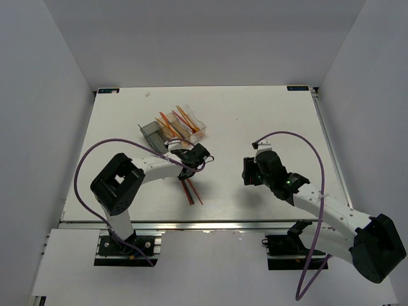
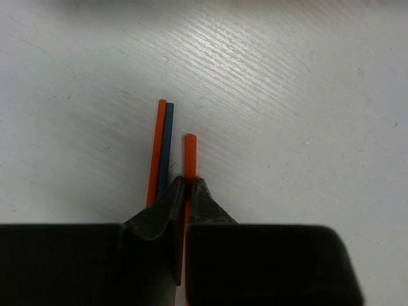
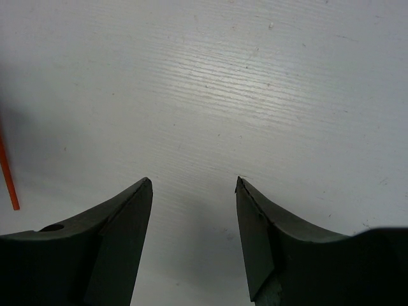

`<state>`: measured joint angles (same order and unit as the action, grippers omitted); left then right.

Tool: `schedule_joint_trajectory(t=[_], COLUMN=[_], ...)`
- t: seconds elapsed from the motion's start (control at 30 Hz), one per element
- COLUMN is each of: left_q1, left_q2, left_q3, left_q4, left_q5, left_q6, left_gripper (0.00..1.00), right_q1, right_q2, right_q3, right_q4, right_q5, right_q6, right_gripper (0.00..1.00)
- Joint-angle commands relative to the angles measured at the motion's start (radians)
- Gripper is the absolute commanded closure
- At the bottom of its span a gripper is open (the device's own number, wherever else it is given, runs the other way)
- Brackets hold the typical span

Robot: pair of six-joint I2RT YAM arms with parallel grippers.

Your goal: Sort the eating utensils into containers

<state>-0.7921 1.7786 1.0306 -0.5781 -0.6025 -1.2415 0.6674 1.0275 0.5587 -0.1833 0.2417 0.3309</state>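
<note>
The orange utensil (image 2: 189,156) is pinched between the closed fingertips of the left gripper (image 2: 189,183), its free end pointing straight ahead of the jaws. Whether it has left the table (image 1: 268,115) I cannot tell. Just to the left of the fingers lie a second orange stick (image 2: 156,153) and a blue stick (image 2: 166,146), touching each other along their length and lying parallel to the held one. In the top view this loose bundle (image 1: 191,189) sits on the base side of the gripper. The containers (image 1: 153,135) stand near, on its far side, and several sorted utensils (image 1: 182,121) already lean in the lighter compartments, while the dark grey one looks close to bare. I judge the task past the halfway mark: most pieces are binned, one is in hand, and a few are left on the table. The lift must clear the two neighbours, which lie so close that the left finger could drag them along. The path to the bins is short and unobstructed. The right gripper (image 3: 193,182) hangs spread wide with nothing between its fingers, well apart to the side, with bare table ahead of it and only the tip of a red stick (image 3: 7,172) at the left edge of its view. The table's rear edge and the white walls (image 1: 57,95) are well beyond either gripper.
</note>
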Motion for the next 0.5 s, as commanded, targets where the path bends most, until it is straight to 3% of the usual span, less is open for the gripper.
schedule_joint_trajectory(t=[0.0, 0.07, 0.47], left_q1=[0.004, 0.004, 0.002], left_q2=[0.033, 0.027, -0.126], left_q3=[-0.021, -0.030, 0.026], left_q4=[0.006, 0.015, 0.126], left_q5=[0.056, 0.064, 0.101], left_q6=[0.002, 0.007, 0.111], left_gripper=[0.93, 1.00, 1.00], right_q1=[-0.003, -0.003, -0.005], right_q2=[-0.014, -0.018, -0.029], right_q3=[-0.008, -0.011, -0.011], right_q4=[0.028, 0.028, 0.022], right_q5=[0.025, 0.024, 0.041], right_q6=[-0.007, -0.009, -0.009], right_gripper=[0.40, 0.40, 0.40])
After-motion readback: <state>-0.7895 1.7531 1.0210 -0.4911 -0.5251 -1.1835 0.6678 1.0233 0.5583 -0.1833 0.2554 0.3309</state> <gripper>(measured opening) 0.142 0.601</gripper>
